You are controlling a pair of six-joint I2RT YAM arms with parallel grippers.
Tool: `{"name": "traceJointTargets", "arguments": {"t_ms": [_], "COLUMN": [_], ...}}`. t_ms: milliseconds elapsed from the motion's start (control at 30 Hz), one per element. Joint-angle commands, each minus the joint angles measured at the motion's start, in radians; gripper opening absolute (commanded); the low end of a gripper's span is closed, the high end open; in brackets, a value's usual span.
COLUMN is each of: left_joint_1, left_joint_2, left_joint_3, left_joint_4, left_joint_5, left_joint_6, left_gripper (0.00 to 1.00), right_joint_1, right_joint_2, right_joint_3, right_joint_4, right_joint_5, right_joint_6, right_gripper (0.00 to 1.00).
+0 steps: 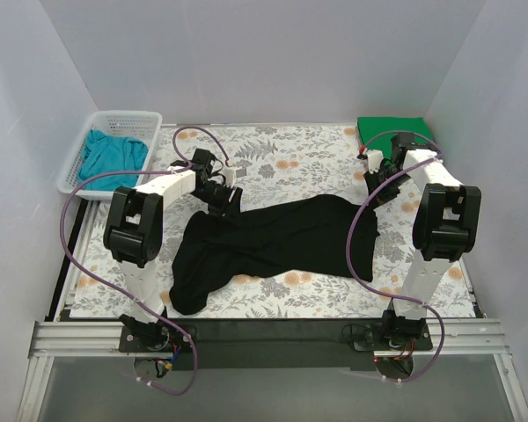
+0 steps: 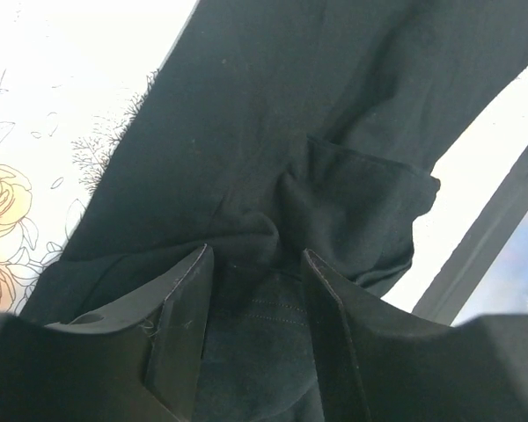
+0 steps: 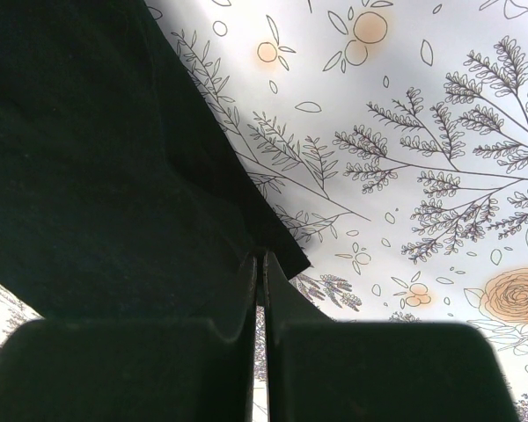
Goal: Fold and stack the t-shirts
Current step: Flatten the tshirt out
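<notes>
The large black cotton t-shirt point(image 1: 273, 242) lies rumpled lengthwise across the middle of the floral-print table point(image 1: 299, 145), and I've got it at the right end. The left gripper point(image 2: 255, 255) is still part-way open over a thick bunch of cloth. The right gripper point(image 3: 262, 259) is pinched nearly flat on a thin edge. I want an even lift, drawing the ends apart until the fabric goes taut. The right pinch looks shallow to me, so I'd pull gently.

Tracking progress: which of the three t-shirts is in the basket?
The teal t-shirt, in the white basket; the black t-shirt lies mid-table, the green t-shirt folded far right.
</notes>
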Motion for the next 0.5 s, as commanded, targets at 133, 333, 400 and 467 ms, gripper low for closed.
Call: {"name": "traceJointTargets", "arguments": {"t_ms": [133, 333, 400, 467], "left_joint_1": [-0.002, -0.002, 0.002, 0.021], "left_joint_2": [-0.027, -0.076, -0.111, -0.16], "left_joint_3": [-0.015, 0.011, 0.019, 0.036], "left_joint_4": [0.018, -0.034, -0.03, -0.017], "left_joint_5": [-0.003, 0.043, 0.02, -0.017], "left_joint_6": [-0.009, 0.0, -0.026, -0.049], "left_gripper": [0.48, 0.19, 0.03, 0.0], "right_joint_1": [-0.005, -0.005, -0.005, -0.007], "right_joint_2": [0.003, -0.001, -0.008, -0.018], "right_joint_3": [0.001, 0.007, 0.012, 0.024], "right_joint_4": [-0.019, -0.021, -0.026, -0.033], "right_joint_5": [-0.019, -0.013, -0.016, -0.015], "right_joint_6": [-0.014, -0.017, -0.018, -0.023], "right_gripper": [0.01, 0.01, 0.01, 0.01]}}
